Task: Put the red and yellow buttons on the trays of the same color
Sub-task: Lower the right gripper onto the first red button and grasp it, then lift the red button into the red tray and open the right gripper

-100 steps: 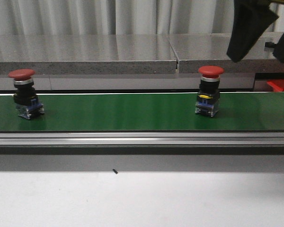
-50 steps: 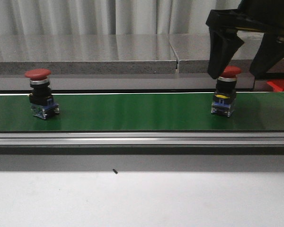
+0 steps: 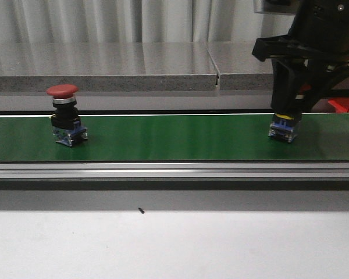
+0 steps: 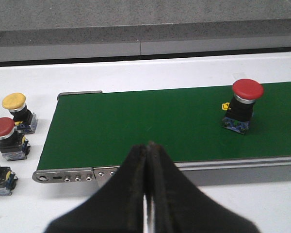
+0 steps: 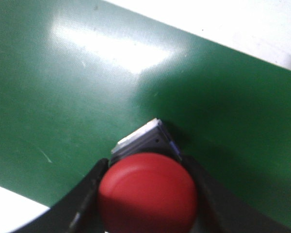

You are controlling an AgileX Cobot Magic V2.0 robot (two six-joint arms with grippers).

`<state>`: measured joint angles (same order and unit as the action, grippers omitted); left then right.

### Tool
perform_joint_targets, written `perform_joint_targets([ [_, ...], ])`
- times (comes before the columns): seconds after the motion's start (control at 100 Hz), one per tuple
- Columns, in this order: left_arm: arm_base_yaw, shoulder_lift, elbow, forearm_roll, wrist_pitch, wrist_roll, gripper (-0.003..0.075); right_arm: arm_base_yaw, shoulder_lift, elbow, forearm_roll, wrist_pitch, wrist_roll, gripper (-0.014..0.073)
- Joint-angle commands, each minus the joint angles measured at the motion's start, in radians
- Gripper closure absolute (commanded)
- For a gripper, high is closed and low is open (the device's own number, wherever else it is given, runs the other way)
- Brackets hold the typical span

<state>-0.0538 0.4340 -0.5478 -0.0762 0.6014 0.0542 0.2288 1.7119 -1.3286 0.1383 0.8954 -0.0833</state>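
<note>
While the right hand (image 3: pixel 292 107) straddles a red button (image 3: pixel 283 128) at the belt's (image 3: pixel 174 138) right end in the front view, a second red button (image 3: pixel 66 115) stands on the belt far left of it. Red tray corner (image 3: pixel 344 104) just right of that hand. Left wrist view: left hand (image 4: pixel 146 194) pinched closed, holding nothing, short of the belt's near rail; second button upright on the belt; spare buttons (image 4: pixel 9 138) on the bench off the belt's end. Right wrist view: fingers (image 5: pixel 89 187) flank the red cap (image 5: pixel 148 191), roughly touching; whether they grip is unclear. Likely rigid, light, top-heavy, smooth cap, so take hold low on the body.
</note>
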Motion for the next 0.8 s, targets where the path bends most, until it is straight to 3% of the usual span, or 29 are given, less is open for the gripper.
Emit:
perform_joint_targets([
  [0.0, -0.007, 0.006, -0.027, -0.005, -0.074, 0.0, 0.0741, 0.004, -0.043, -0.03, 0.005, -0.007, 0.003, 0.0413],
  [0.17, -0.007, 0.006, -0.027, -0.005, -0.074, 0.0, 0.0741, -0.017, -0.062, -0.091, 0.003, 0.052, 0.003, 0.041],
  [0.32, -0.007, 0.006, -0.026, -0.005, -0.073, 0.0, 0.0741, -0.1, -0.072, -0.219, -0.005, 0.14, 0.003, 0.041],
  [0.59, -0.007, 0.006, -0.026, -0.005, -0.073, 0.0, 0.0741, -0.369, -0.059, -0.353, -0.032, 0.16, 0.003, 0.041],
  [0.79, -0.007, 0.006, -0.026, -0.005, -0.073, 0.0, 0.0741, -0.542, 0.007, -0.358, -0.032, 0.092, -0.009, 0.041],
])
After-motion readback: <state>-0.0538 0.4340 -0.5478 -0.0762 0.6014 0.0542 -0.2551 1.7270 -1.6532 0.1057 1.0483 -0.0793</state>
